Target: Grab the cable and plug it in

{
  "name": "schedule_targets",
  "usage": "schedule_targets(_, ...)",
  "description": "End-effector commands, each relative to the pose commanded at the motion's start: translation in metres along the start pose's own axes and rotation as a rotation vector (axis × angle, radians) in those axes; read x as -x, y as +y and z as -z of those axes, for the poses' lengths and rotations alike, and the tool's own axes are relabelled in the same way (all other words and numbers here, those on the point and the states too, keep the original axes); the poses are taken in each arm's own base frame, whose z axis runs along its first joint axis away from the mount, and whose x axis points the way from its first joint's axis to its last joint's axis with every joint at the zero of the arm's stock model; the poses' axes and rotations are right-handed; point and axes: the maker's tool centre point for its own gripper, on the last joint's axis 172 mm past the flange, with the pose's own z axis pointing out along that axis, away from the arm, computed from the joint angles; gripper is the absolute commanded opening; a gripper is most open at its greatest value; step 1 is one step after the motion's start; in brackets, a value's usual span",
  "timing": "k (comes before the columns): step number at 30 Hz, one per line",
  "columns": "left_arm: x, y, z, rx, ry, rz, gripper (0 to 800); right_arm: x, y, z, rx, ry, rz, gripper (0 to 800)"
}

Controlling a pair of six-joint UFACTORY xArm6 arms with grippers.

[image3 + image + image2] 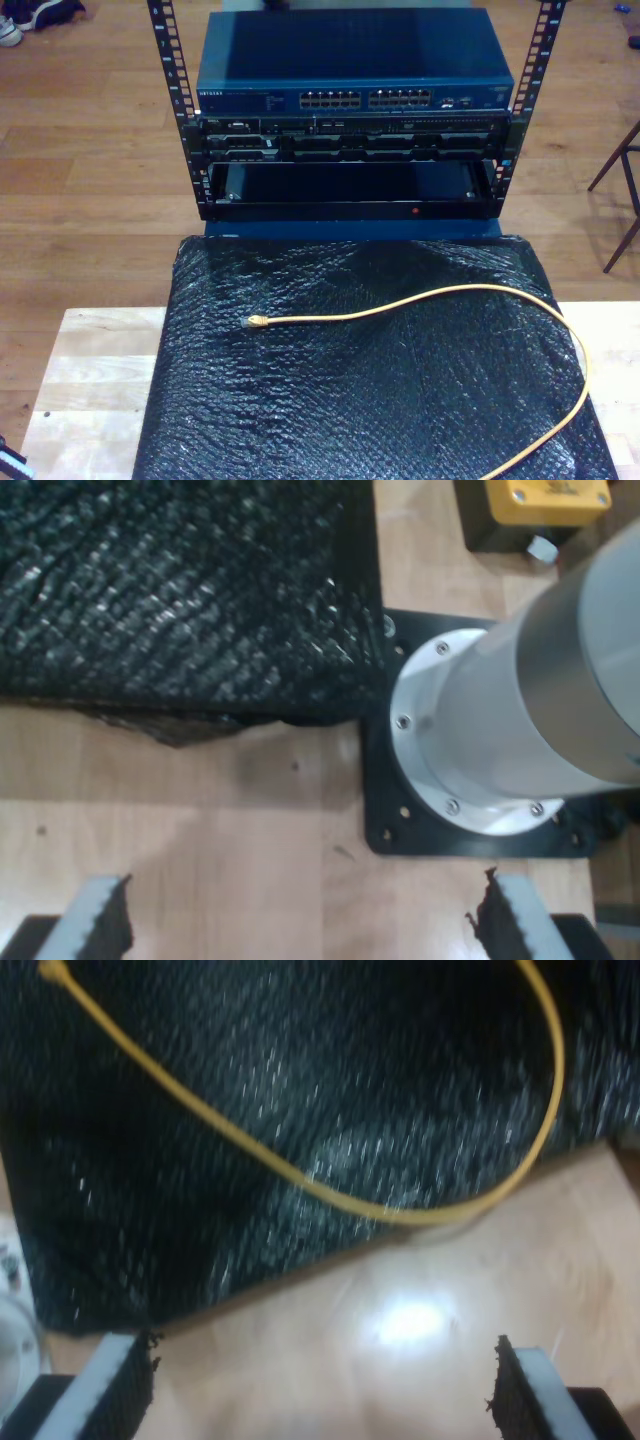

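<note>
- Jaws of my first gripper (pixel 300 920) stood wide apart with nothing between them, above bare wooden table (pixel 200 820); the black mat (pixel 170 590) lay ahead of them and a white arm base (pixel 470 740) on its black plate was just beside.
- Jaws of my second gripper (pixel 322 1390) were likewise wide and empty, over the table near the mat's edge, with a loop of the cable (pixel 400 1210) lying ahead of them on the mat, apart from both pads.
- Across the exterior view, the cable (pixel 420 300) ran from its plug (pixel 255 322) at mid-left, rightward over the mat (pixel 370 400), then curved toward the near right corner.
- The switch (pixel 355 75) in the rack stood just beyond the mat.
- Judged from this, my second gripper was nearer the cable, though the plug end lay further off along it.
</note>
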Motion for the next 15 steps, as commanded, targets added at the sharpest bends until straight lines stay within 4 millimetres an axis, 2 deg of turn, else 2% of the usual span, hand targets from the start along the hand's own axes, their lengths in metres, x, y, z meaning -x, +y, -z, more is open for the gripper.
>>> schedule_targets(7,0.000,-0.004,0.001,-0.013,-0.004,0.035,800,-0.048,0.018,-0.015,0.007,-0.016,0.054,792)
schedule_targets(15,-0.005,-0.008,-0.001,0.001,-0.014,0.027,800,-0.095,0.027,-0.053,-0.044,-0.039,0.094,792)
